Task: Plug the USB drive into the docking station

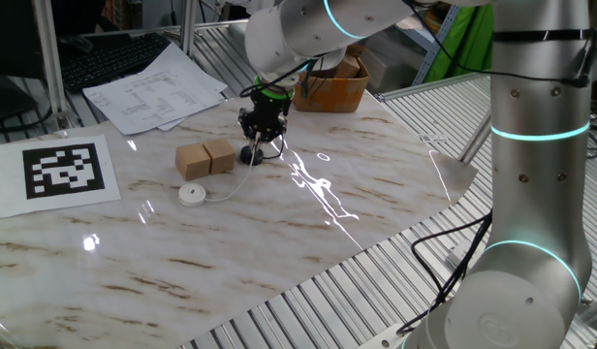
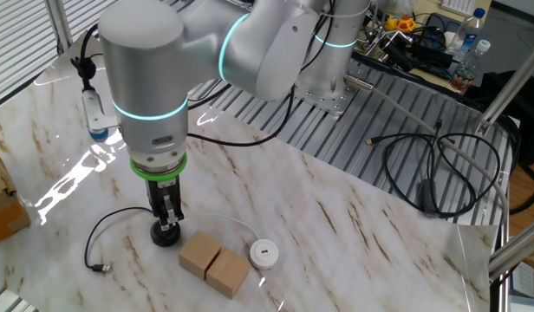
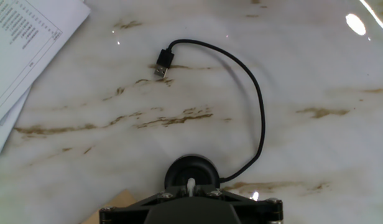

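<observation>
Now the hand [image 2: 166, 218] sits right over the round black dock [image 2: 166, 234], fingers pinched on something small and white. If it tips, it could jam.

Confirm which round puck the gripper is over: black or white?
The black puck, the one with the black cable. The gripper stands directly above it. The white puck lies apart, on the far side of the wooden blocks.

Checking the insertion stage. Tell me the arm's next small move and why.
Probably a short, straight push down. The gripper stands right over the round black docking station, and the hand view shows a small white piece, likely the USB drive, at the dock's top centre. Whether it is fully seated cannot be told.
</observation>
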### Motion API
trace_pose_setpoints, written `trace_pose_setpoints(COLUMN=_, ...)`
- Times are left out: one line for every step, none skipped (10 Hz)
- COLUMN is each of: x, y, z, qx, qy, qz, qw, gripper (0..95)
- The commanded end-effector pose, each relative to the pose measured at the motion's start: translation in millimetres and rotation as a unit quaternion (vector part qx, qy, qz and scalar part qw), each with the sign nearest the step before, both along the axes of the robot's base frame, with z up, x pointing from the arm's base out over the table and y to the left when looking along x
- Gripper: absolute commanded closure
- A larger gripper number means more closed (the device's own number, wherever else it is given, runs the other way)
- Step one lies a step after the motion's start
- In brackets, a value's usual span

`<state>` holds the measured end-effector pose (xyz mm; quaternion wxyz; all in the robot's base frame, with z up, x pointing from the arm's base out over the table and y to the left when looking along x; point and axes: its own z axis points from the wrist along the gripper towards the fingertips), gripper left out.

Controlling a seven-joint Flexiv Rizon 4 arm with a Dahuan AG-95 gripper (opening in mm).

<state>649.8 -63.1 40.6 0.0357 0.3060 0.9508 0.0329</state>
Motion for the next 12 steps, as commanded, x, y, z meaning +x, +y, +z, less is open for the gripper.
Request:
trace_pose_setpoints(x=0.3, y=-0.5, z=-1.9, qx=0.000, qy=0.003, qz=0.007, qw=1.0000, gripper=95.0)
trace_pose_setpoints(x=0.9, y=-0.9, z=-4.8, qx=0.003, qy=0.002, qz=0.008, qw=1.0000, gripper=95.0)
trace_pose_setpoints(x=1.8, y=-0.6, z=-3.3, qx=0.008, qy=0.006, qz=0.008, qw=0.9999, gripper=95.0)
trace_pose_setpoints(x=3.8, y=-0.4, z=-2.3, qx=0.012, qy=0.006, qz=0.006, qw=0.9999, gripper=95.0)
trace_pose_setpoints(x=4.3, y=-0.3, z=-2.1, qx=0.012, qy=0.008, qz=0.006, qw=0.9999, gripper=95.0)
trace_pose_setpoints(x=4.3, y=-0.3, z=-2.1, qx=0.011, qy=0.009, qz=0.004, qw=0.9999, gripper=95.0)
trace_pose_setpoints(x=4.4, y=0.0, z=-1.9, qx=0.011, qy=0.012, qz=-0.001, qw=0.9999, gripper=76.0)
trace_pose_setpoints(x=4.5, y=0.6, z=-1.2, qx=0.010, qy=0.013, qz=-0.004, qw=0.9999, gripper=76.0)
trace_pose_setpoints(x=4.5, y=0.7, z=-1.5, qx=0.008, qy=0.012, qz=-0.005, qw=0.9999, gripper=57.0)
trace_pose_setpoints(x=4.6, y=0.7, z=-1.6, qx=0.007, qy=0.013, qz=-0.006, qw=0.9999, gripper=57.0)
trace_pose_setpoints(x=4.7, y=0.8, z=-0.5, qx=0.008, qy=0.016, qz=-0.007, qw=0.9998, gripper=57.0)
trace_pose_setpoints(x=4.9, y=1.0, z=2.0, qx=0.009, qy=0.019, qz=-0.007, qw=0.9998, gripper=57.0)
